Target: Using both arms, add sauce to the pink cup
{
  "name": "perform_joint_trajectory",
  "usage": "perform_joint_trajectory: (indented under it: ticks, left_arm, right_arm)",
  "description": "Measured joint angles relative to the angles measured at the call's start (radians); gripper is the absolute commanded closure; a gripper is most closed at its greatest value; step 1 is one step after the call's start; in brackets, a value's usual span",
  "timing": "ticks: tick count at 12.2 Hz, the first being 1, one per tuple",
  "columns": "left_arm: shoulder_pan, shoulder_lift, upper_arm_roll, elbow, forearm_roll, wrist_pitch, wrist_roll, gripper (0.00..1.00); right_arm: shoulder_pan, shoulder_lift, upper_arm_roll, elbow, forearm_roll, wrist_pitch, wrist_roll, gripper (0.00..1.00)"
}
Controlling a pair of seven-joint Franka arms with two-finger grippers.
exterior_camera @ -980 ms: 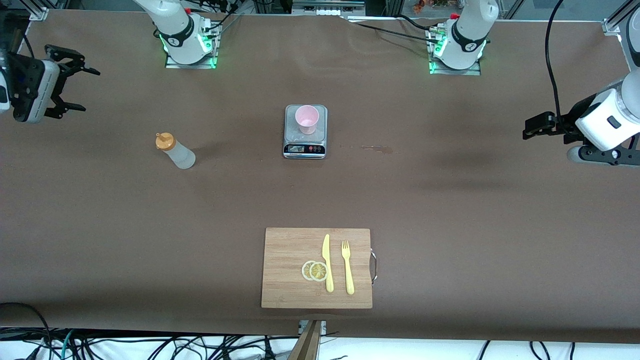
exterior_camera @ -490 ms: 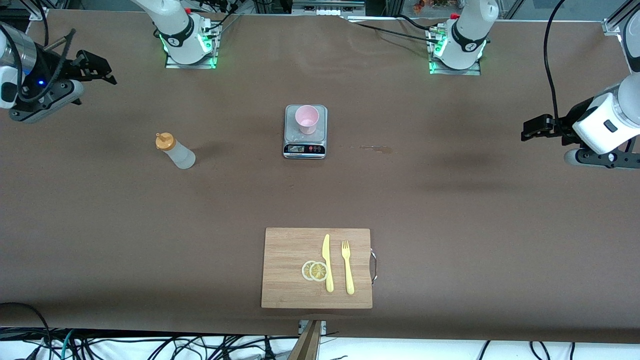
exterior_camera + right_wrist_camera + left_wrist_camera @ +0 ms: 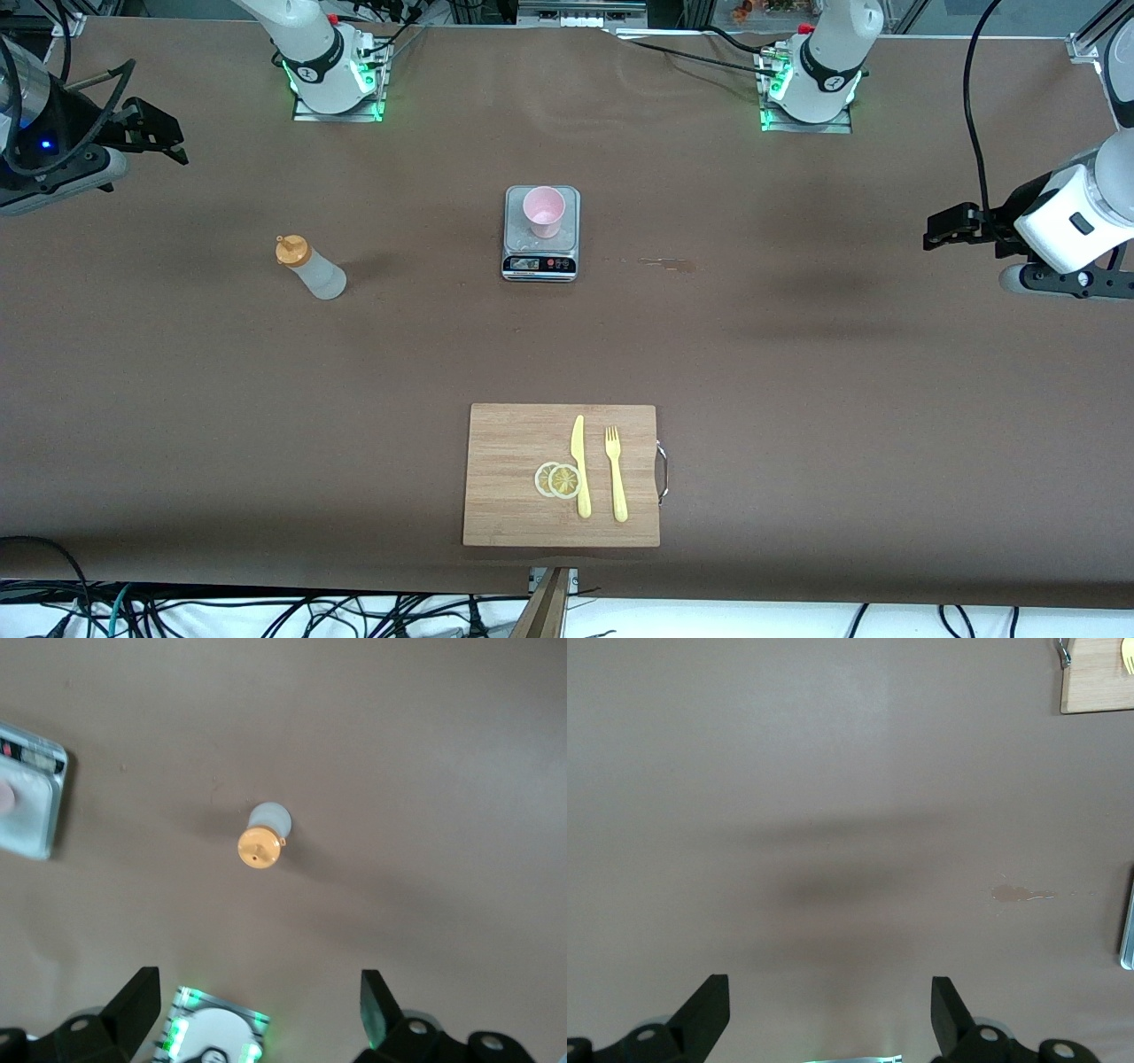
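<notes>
Pink and translucent, the pink cup (image 3: 543,211) stands upright on the plate of a small kitchen scale (image 3: 541,263) at the middle of the brown counter (image 3: 797,372). The sauce (image 3: 309,267), a whitish squeeze bottle with an orange cap, stands upright on the counter well apart from the scale, toward the right arm's end and slightly nearer the front camera than the cup. In the right wrist view the sauce (image 3: 264,836) shows from above, with a corner of the scale (image 3: 28,797) at the edge.

The right claw (image 3: 155,133) hangs over bare counter at the right arm's end, its fingers (image 3: 133,1001) spread wide and holding nothing. The left claw (image 3: 948,226) hangs over bare counter at the left arm's end, its fingers (image 3: 709,1010) likewise wide and empty.

Nearest the front camera lies a wooden cutting board (image 3: 514,443) carrying two lemon slices (image 3: 558,480), a yellow knife (image 3: 580,465) and a yellow fork (image 3: 615,474). A small stain (image 3: 660,262) marks the counter beside the scale, toward the left arm's end.
</notes>
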Motion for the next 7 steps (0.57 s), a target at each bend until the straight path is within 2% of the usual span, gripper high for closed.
perform_joint_trajectory:
  ticks: [3, 7]
  left_arm:
    - [0.0, 0.0, 0.0, 0.0, 0.0, 0.0, 0.0, 0.0]
    - [0.0, 0.0, -0.001, 0.001, 0.0, 0.0, 0.0, 0.0]
  right_arm:
    - [0.001, -0.004, 0.032, 0.037, 0.007, -0.034, 0.144, 0.0]
    - [0.0, -0.009, 0.032, 0.041, 0.01, -0.037, 0.161, 0.0]
